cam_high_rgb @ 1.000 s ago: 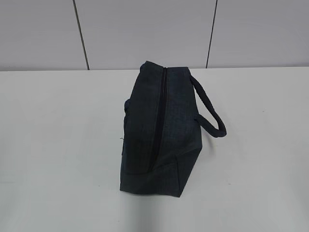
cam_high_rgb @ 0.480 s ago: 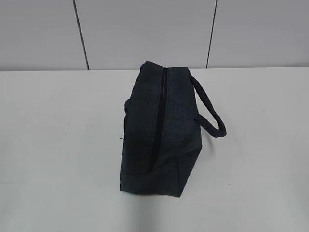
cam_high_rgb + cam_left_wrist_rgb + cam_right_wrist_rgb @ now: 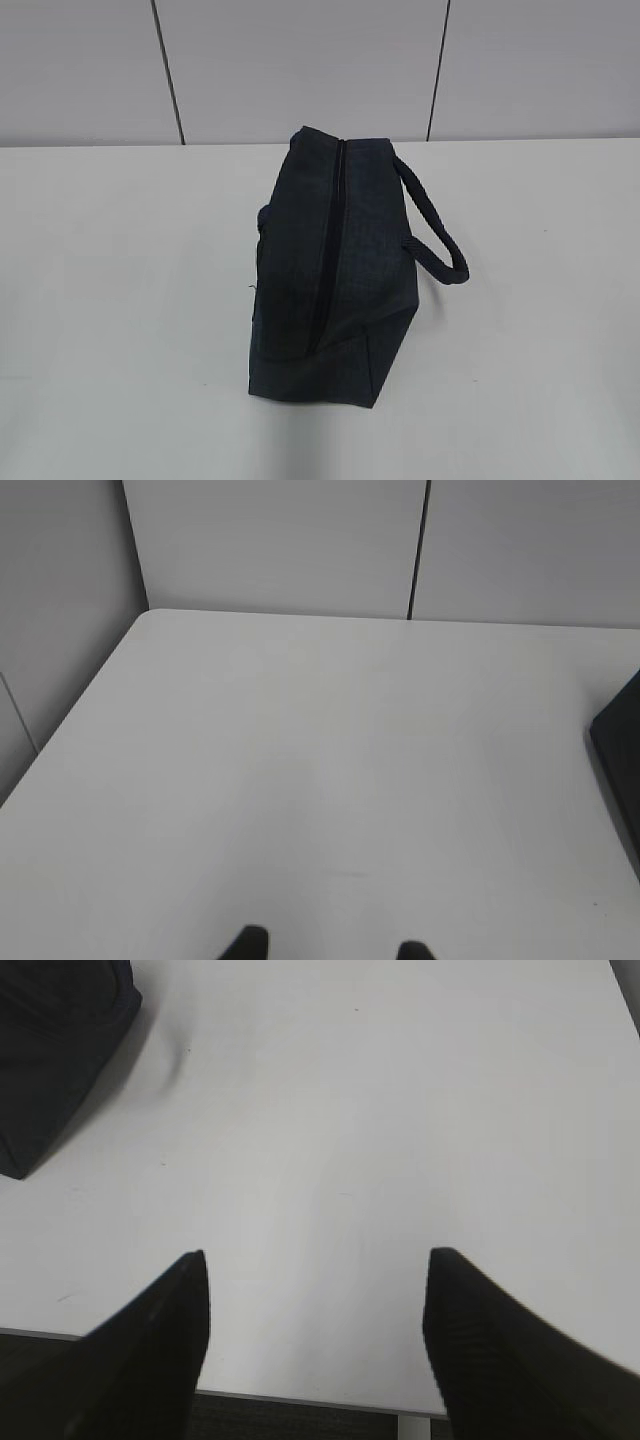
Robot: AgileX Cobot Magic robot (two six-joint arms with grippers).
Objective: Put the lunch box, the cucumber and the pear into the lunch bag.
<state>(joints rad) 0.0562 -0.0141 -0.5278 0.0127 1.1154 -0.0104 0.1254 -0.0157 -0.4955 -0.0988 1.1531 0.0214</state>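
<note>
Lunch bag (image 3: 335, 270) seen mid-table, zipper (image 3: 330, 245) closed | lunch box, cucumber, pear not seen, judged packed | left end effector (image 3: 330, 948) parted, empty | right end effector (image 3: 315, 1300) spread, empty.

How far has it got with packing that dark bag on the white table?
The dark navy fabric lunch bag stands zipped shut; what is inside is hidden. No lunch box, cucumber or pear shows on the white table. Nothing is in hand: the left gripper and right gripper are open and empty. Whether anything remains cannot be told.
</note>
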